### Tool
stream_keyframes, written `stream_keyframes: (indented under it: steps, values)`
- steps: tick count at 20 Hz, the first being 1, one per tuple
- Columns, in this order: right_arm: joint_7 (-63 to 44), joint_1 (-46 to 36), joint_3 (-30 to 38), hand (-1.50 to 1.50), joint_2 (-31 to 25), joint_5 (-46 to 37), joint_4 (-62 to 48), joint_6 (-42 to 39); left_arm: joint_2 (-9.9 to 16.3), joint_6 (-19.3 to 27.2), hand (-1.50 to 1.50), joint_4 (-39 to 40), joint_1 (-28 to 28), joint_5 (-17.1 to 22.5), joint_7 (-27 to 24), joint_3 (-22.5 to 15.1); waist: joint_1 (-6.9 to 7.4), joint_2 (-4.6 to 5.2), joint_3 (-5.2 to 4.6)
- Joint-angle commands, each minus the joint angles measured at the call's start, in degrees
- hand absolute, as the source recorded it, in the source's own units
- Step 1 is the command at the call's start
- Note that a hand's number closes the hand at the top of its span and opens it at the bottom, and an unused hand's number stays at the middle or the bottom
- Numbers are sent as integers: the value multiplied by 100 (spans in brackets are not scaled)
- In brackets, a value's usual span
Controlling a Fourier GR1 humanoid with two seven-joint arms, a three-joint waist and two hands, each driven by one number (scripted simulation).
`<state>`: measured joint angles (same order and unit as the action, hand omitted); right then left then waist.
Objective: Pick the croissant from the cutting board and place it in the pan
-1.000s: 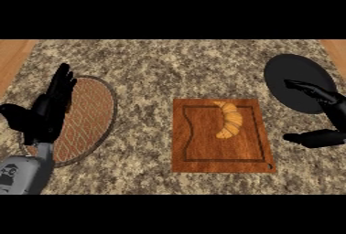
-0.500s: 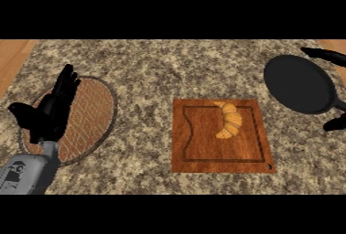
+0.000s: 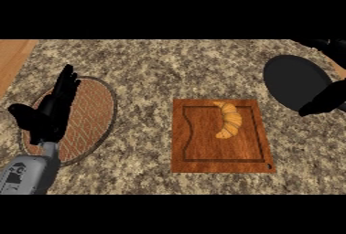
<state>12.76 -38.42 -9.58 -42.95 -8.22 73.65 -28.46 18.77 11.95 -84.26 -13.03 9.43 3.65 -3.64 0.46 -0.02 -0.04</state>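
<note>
A golden croissant [image 3: 229, 119] lies curved on the upper right part of the wooden cutting board [image 3: 202, 151], in the middle of the counter. The black pan [image 3: 296, 82] sits at the upper right, with nothing in it. My right hand [image 3: 323, 101] shows only partly at the right edge. Its thumb is across the pan's lower right edge and its fingers are above the pan's far side, spread open and holding nothing. My left hand [image 3: 49, 114] rests open at the left, fingers pointing up, far from the board.
A round brown woven mat [image 3: 94, 114] lies under and beside my left hand. The speckled stone counter [image 3: 148, 68] runs across the view, with a wooden strip [image 3: 13, 55] at the upper left.
My right hand has moved right, now mostly beyond the view's edge. The left hand shifted only slightly. The croissant has not moved.
</note>
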Motion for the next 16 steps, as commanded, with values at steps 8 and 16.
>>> stream_keyframes:
  steps: [8,16]
  values:
    - [-654,550,-212,-150,925,-274,974,-458,-2,-394,0,158,-16,10,-60,367,-43,-1,3]
    - [-1287,753,44,-150,1067,-790,1119,-682,-382,-202,0,90,-77,-385,64,211,-38,0,4]
